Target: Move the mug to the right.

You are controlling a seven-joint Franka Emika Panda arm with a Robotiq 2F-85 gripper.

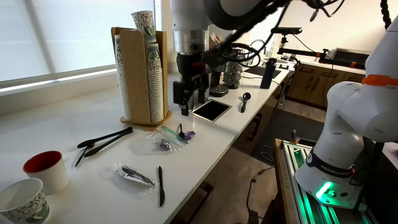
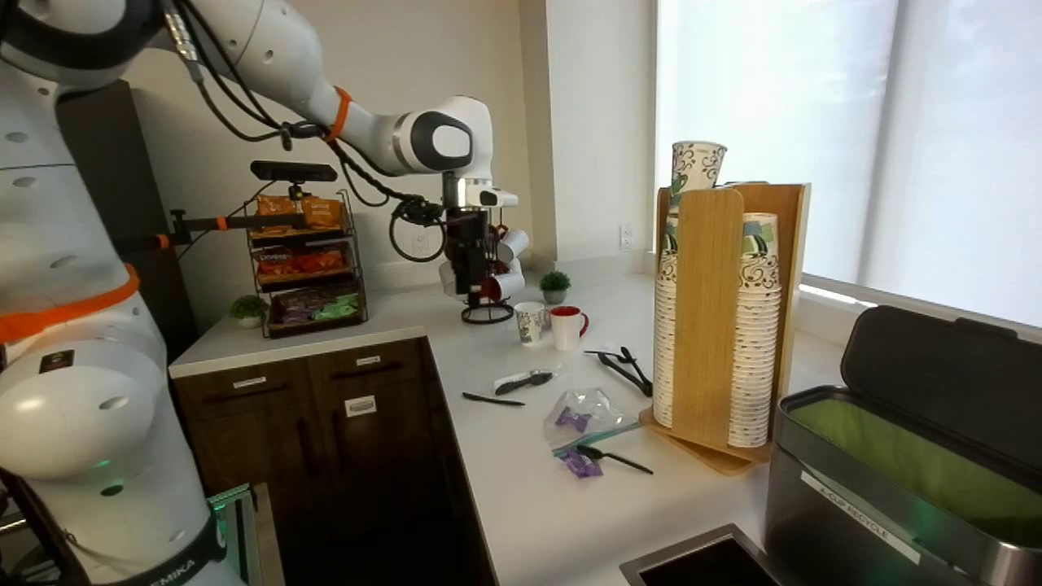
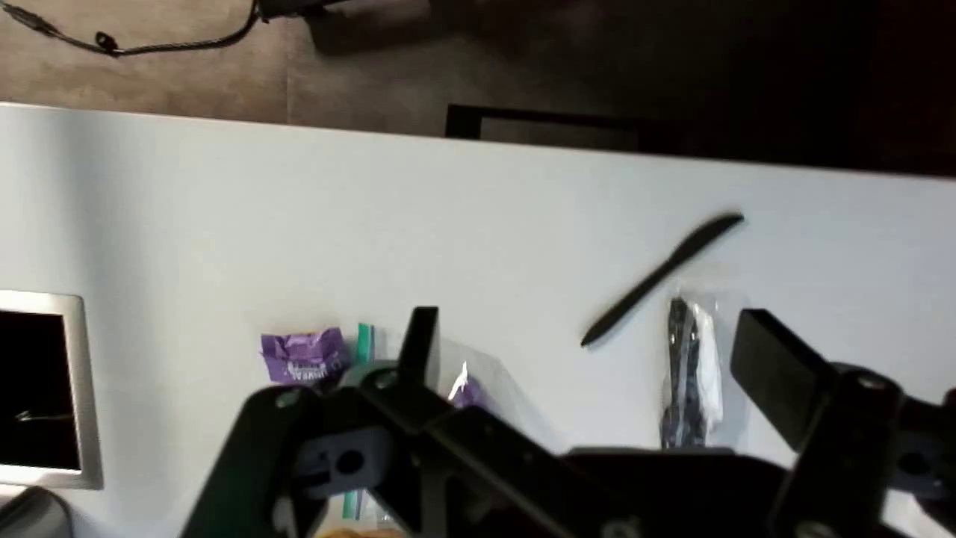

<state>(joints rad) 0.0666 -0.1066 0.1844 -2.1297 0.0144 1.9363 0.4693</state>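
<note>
- I hang my gripper (image 3: pixel 597 359) above a white counter (image 2: pixel 529 488), its two fingers (image 3: pixel 777 373) spread wide apart.
- The mug (image 1: pixel 51 174) — red-handled, white outside, bright red within — stands upright on the counter, well apart from my fingers.
- A patterned paper cup (image 1: pixel 23 202) stands just beside the mug; whether they touch, I cannot tell.
- Black tongs (image 1: pixel 107 143) lie near the mug, between it and a wooden cup holder (image 2: pixel 708 317) with its tall stacks of cups (image 2: pixel 753 366).
- Below me in the wrist view, a black knife (image 3: pixel 665 273) lies at a slant beside a clear packet of black cutlery (image 3: pixel 691 373).
- A clear zip bag (image 2: pixel 601 423) with a purple wrapper (image 2: pixel 573 420) inside rests on the counter, a second purple wrapper (image 2: pixel 580 465) and a black spoon (image 2: pixel 623 461) by its green seal.
- In the foreground of an exterior view, a grey bin (image 2: pixel 863 505) labelled "K-Cup Recycle" stands with its lid (image 2: pixel 944 382) raised.
- Farther back in an exterior view, snack bags (image 2: pixel 321 214) fill a three-tier rack (image 2: pixel 313 281) near a small potted plant (image 2: pixel 248 309).
</note>
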